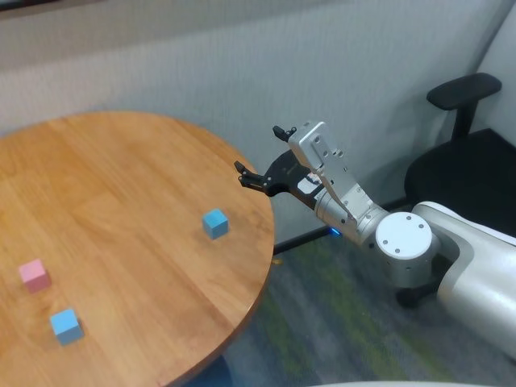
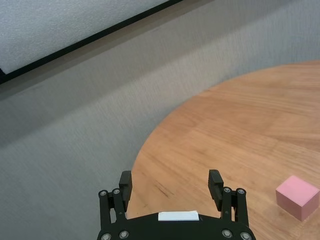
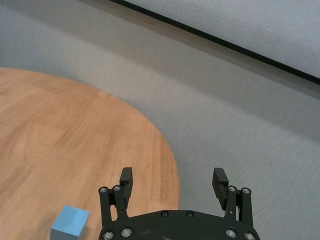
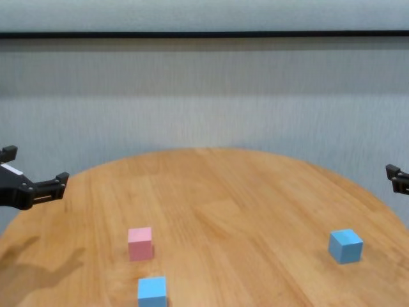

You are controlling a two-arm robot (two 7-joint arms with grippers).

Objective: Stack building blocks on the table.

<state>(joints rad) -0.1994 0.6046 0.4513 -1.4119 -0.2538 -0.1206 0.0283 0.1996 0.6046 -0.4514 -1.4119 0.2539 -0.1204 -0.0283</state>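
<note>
Head view shows the round wooden surface (image 1: pixel 121 201) carrying three separate cubes, none stacked. Taking the pink block (image 1: pixel 35 275) as the landmark: one light blue block (image 1: pixel 66 326) sits just beside it, nearer the robot, and the other light blue block (image 1: pixel 214 222) lies well apart from it toward the robot's right, close to the surface's right rim. The right pincer (image 1: pixel 260 156) hovers off that rim, beyond the far blue block as seen from the pink one, its fingers spread wide and holding nothing; a black office chair (image 1: pixel 463 153) stands behind its arm. Chest view places the left pincer (image 4: pixel 35 171) off the surface's left rim, well apart from the pink block and on the side away from the far blue one, raised above the wood. Its fingers are likewise spread and empty, as the left wrist view confirms.
</note>
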